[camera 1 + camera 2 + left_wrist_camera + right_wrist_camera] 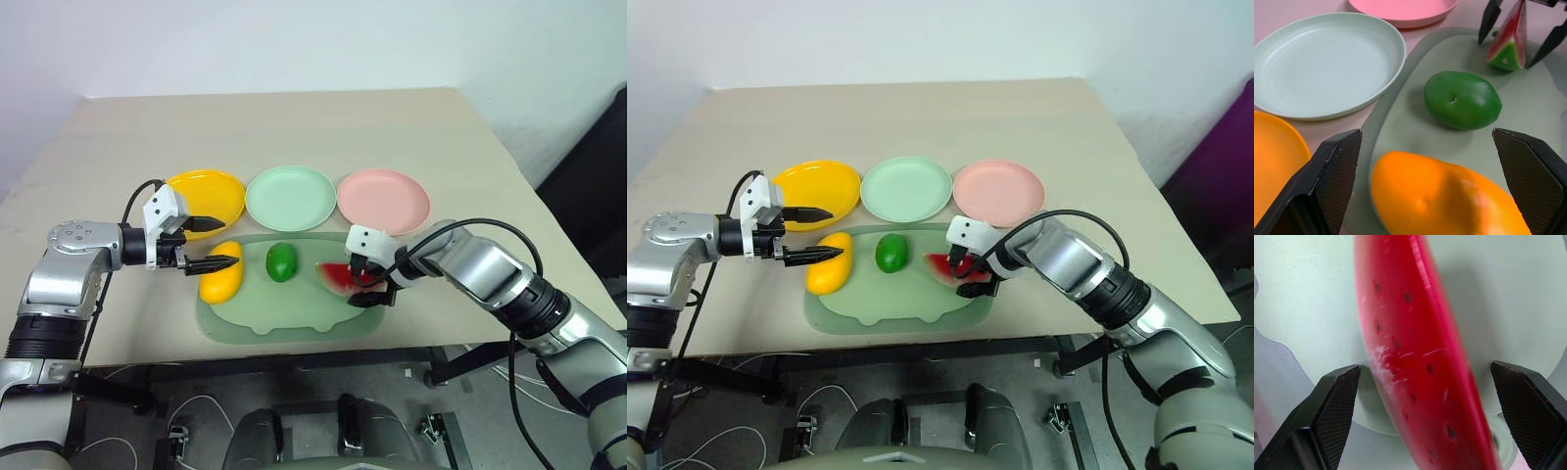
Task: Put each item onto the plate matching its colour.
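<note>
Left gripper (208, 244) hangs with its two black fingers spread apart, one over the near rim of the yellow plate (208, 193) and the other reaching to the upper end of the yellow mango-like fruit (221, 273); nothing is clasped between them, and from the left wrist view the fruit lies just ahead of and below the gap. That fruit rests on the left part of the pale-green mat (284, 318), which lies on the beige table (294, 127) near its front edge. Behind the mat, three round plates stand in a row across the table: the yellow one on the left, the pale mint green plate (291, 198) in the middle, and the pink plate (383, 200) on the right, each close beside its neighbour and all bare of toys. On the middle of the mat, in front of the mint plate, sits the small round green fruit (281, 261), apart from the yellow fruit. Further right, still on the mat, the red watermelon wedge (343, 277) stands on its green rind. Right gripper (364, 282) points steeply down at the wedge with its fingers released and wide, one on either side of the slice; the right wrist view shows clear space between each finger pad and the red flesh, so the wedge is straddled but not gripped.
</note>
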Motion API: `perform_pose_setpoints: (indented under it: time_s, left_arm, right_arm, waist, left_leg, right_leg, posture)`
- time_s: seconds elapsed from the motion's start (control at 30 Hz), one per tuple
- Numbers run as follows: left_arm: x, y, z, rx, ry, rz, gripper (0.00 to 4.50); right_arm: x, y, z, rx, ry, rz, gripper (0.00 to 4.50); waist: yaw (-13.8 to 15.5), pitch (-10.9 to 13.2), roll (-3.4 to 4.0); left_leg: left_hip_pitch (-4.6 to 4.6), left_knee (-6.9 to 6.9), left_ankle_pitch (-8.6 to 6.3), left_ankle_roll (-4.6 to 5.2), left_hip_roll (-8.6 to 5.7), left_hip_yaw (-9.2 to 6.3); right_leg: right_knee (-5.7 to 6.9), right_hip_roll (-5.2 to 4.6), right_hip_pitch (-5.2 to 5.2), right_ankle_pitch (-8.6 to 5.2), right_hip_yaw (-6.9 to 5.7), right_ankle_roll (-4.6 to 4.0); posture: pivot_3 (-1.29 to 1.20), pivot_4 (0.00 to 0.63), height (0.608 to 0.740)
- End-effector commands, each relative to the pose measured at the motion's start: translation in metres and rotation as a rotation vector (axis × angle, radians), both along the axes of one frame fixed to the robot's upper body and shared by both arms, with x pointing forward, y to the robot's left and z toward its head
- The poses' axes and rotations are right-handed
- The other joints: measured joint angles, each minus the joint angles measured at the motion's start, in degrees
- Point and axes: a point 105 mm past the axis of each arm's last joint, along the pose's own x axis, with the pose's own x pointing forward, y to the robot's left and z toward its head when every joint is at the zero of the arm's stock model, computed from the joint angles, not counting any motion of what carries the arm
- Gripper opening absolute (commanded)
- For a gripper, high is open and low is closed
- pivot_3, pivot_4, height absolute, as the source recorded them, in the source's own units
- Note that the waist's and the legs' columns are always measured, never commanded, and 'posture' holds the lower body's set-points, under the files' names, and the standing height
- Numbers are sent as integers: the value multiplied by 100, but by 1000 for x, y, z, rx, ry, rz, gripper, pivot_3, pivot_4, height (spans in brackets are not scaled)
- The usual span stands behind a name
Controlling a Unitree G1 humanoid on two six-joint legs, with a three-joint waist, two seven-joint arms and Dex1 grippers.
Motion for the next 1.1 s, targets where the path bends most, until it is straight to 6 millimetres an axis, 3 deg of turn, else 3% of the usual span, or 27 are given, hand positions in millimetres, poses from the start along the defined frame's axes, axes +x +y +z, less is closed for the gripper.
perform_pose_setpoints:
  time_s: [0.03,0.07,0.17,0.3,0.33,0.73,1.1]
  left_arm:
    - [-2,4,16,-12,-52,6,4500]
    - [-3,4,16,-12,-52,8,4500]
    - [-3,4,16,-13,-53,12,4500]
    - [-1,4,18,-16,-58,15,4500]
    - [-1,4,18,-17,-59,14,4500]
    - [1,3,19,-21,-61,12,4500]
    - [3,-1,15,-25,-57,6,4500]
  right_arm:
    - [2,0,2,-6,-5,-1,4480]
    - [3,1,3,-1,-10,-7,4480]
    - [7,-2,3,-3,-19,-28,3907]
    - [3,-3,1,-14,-9,-17,2725]
    - [3,-4,1,-14,-8,-18,2606]
    - [6,-7,7,4,2,-63,2530]
    - [14,-4,36,72,1,-118,2530]
  waist:
    - [1,0,1]
    - [1,1,1]
    - [2,1,1]
    - [5,0,0]
    - [5,0,0]
    - [17,0,0]
    - [9,0,0]
  left_leg:
    - [1,2,0,0,0,0]
    - [1,3,0,0,0,0]
    - [1,4,0,0,0,1]
    - [1,6,0,0,1,2]
    - [1,6,0,0,1,2]
    - [0,7,0,0,-2,7]
    - [-1,6,0,0,-5,12]
  right_leg:
    - [0,-1,-1,0,0,0]
    - [0,0,-2,0,0,0]
    - [0,0,-5,0,0,0]
    - [0,-1,-15,0,0,0]
    - [0,-1,-13,0,0,0]
    - [12,-3,-3,1,0,-1]
    - [33,-2,-6,1,0,-1]
  posture:
    - [0,150,740]
    - [0,150,740]
    - [0,150,740]
    - [0,150,740]
    - [0,150,740]
    - [0,150,740]
    - [0,150,740]
